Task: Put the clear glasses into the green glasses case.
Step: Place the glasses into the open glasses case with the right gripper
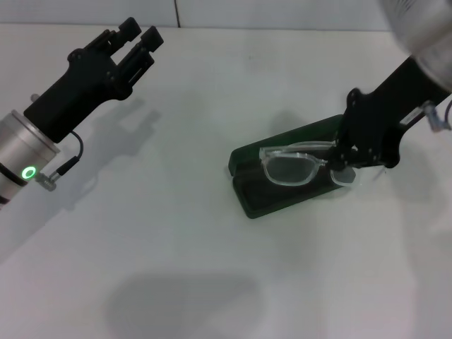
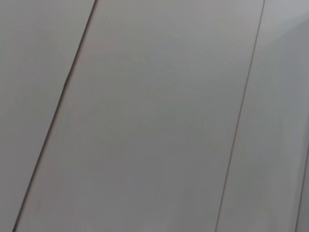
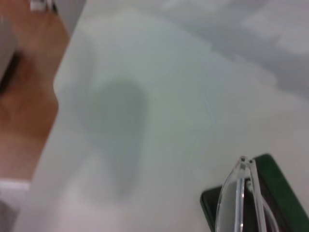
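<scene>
The white table point(image 1: 212, 247) had the left gripper point(image 1: 141, 39) parked way up at 10 o'clock, fingers partly open, grasping nothing. Right gripper point(image 1: 339, 164) sat at 3 o'clock, clenched on the clear glasses point(image 1: 296, 166) over the open green glasses case point(image 1: 282, 198).

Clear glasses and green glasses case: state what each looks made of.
Clear glasses: seemingly colourless transparent plastic, since the case shows through the lens; held near the bridge by the right gripper. Green glasses case: likely a hard shell, dark green with a slight sheen; its exact material is unclear. The left gripper is off to the side.
</scene>
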Available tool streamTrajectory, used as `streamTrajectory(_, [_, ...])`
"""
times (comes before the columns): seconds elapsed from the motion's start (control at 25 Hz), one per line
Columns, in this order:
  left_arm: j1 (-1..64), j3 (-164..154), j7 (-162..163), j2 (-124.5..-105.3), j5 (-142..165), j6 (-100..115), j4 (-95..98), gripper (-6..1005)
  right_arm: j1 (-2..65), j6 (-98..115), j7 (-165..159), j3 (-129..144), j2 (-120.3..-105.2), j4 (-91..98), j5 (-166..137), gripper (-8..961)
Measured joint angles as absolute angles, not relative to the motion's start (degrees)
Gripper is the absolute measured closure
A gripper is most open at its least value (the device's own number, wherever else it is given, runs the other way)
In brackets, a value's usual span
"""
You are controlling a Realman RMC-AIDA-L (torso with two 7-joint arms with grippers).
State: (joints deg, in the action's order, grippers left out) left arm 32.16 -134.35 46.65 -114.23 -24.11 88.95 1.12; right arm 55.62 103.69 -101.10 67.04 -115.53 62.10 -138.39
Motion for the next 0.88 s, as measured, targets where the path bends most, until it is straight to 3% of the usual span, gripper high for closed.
streamTrajectory(0.88, [32.96, -134.3, 46.56, -114.84, -24.44, 88.17, -0.26, 490, 53.09, 89.37, -96.22, 83.08, -115.92, 61.44, -137.61, 903])
